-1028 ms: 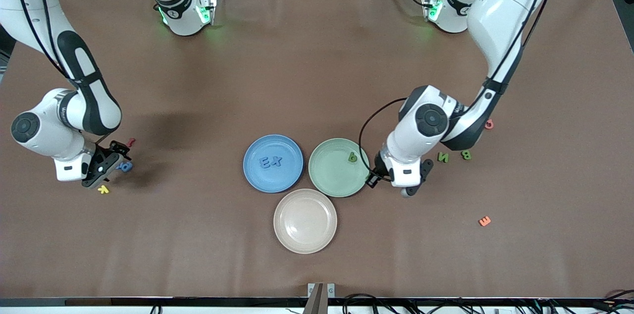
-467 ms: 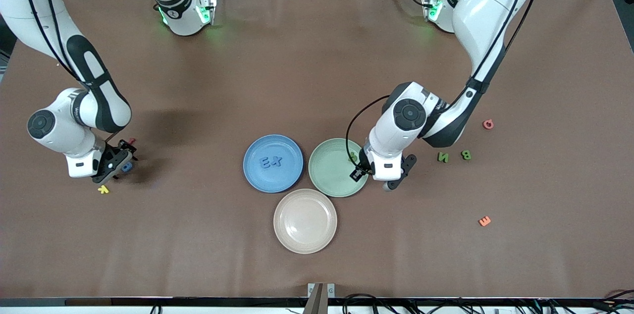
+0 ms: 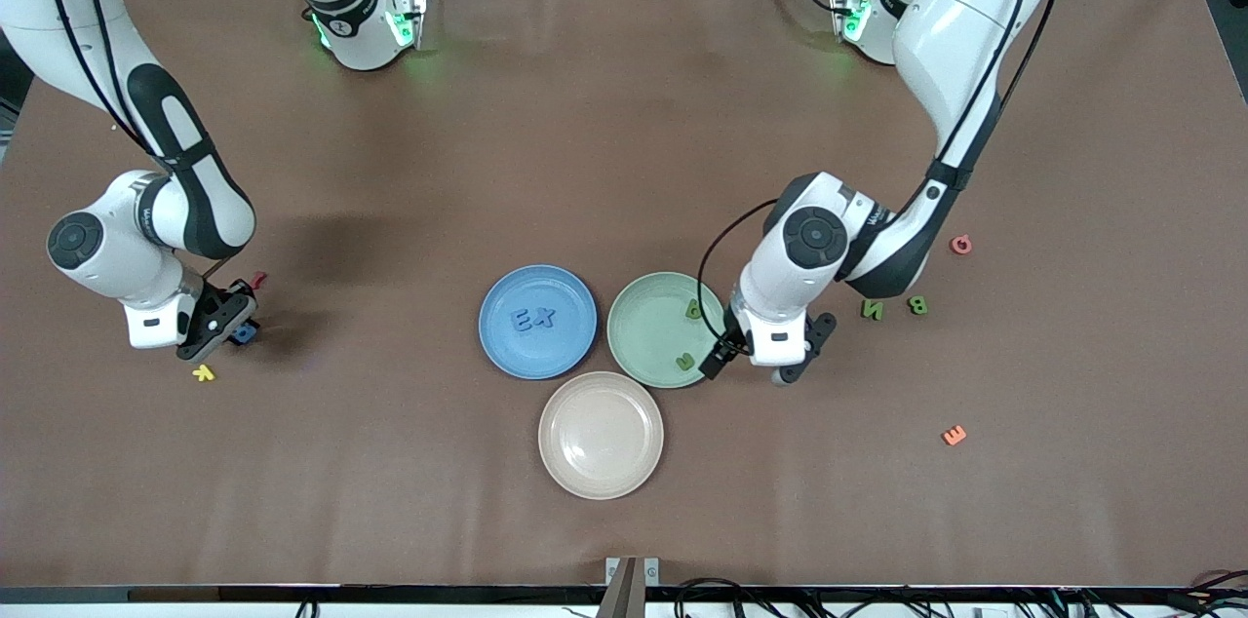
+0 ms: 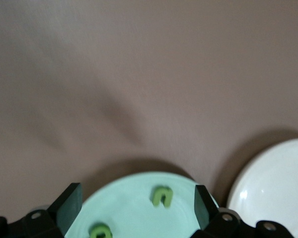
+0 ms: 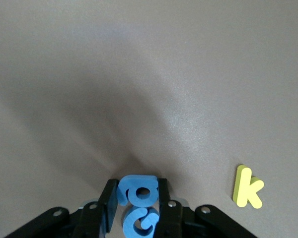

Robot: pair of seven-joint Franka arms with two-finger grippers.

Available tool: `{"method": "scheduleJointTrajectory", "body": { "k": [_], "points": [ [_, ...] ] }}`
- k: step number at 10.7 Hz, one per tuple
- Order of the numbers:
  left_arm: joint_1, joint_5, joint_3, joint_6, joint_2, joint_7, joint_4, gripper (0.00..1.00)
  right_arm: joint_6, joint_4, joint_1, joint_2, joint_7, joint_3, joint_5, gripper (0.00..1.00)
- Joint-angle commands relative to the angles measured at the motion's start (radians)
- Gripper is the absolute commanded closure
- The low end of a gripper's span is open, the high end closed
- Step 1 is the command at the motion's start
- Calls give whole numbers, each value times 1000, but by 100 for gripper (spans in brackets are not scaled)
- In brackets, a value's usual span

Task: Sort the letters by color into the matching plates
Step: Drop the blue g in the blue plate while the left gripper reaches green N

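Front view first: blue plate [image 3: 537,322] at mid-table carrying two blue letters [image 3: 533,318], pale green plate [image 3: 667,329] touching it toward the left arm's end, holding two green letters [image 3: 693,309], the second near the rim facing the camera. Beige plate [image 3: 601,435] nearer the camera, bare. Left gripper [image 3: 743,357] over the green plate's rim. Right gripper [image 3: 222,326] down at the right arm's end of the table, on a blue letter [image 3: 245,333], with a yellow letter [image 3: 203,371] just beside and a red letter [image 3: 257,281] a little farther from the camera. Two loose green letters [image 3: 872,309] out by the left arm, plus a pink one [image 3: 961,245] and an orange one [image 3: 955,435]. Over to the left wrist view: fingers [image 4: 69,205] spread wide, nothing between them, both green letters lying in the plate below. Right wrist view: fingers [image 5: 109,203] pinched narrow on the blue letter, apparently right at the table, yellow letter close by. Tally, judged from all that: four sorted, one blue in the grip, two green to fetch; three plates, eleven letters counted, red, yellow, pink and orange without a matching plate.
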Motion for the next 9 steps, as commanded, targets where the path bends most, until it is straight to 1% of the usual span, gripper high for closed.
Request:
{"method": "scheduleJointTrajectory", "body": {
  "k": [1, 2, 4, 6, 7, 9],
  "points": [
    [6, 83, 30, -10, -7, 2, 1, 0, 6, -20, -23, -4, -4, 17, -2, 81],
    [23, 120, 38, -28, -10, 41, -14, 0, -1, -18, -22, -12, 22, 20, 1, 81],
    [60, 128, 36, -77, -20, 182, -32, 0, -46, -15, -9, -35, 177, 50, 4, 81],
    [84, 128, 35, -160, -27, 332, -32, 0, -53, -8, 35, -40, 347, 64, 4, 81],
    [104, 127, 30, -183, -30, 421, -34, 0, -53, -2, 55, -40, 430, 75, 4, 81],
    [146, 118, 24, -241, -60, 671, -66, 0, -55, 15, 92, -38, 611, 105, 4, 81]
  ]
}}
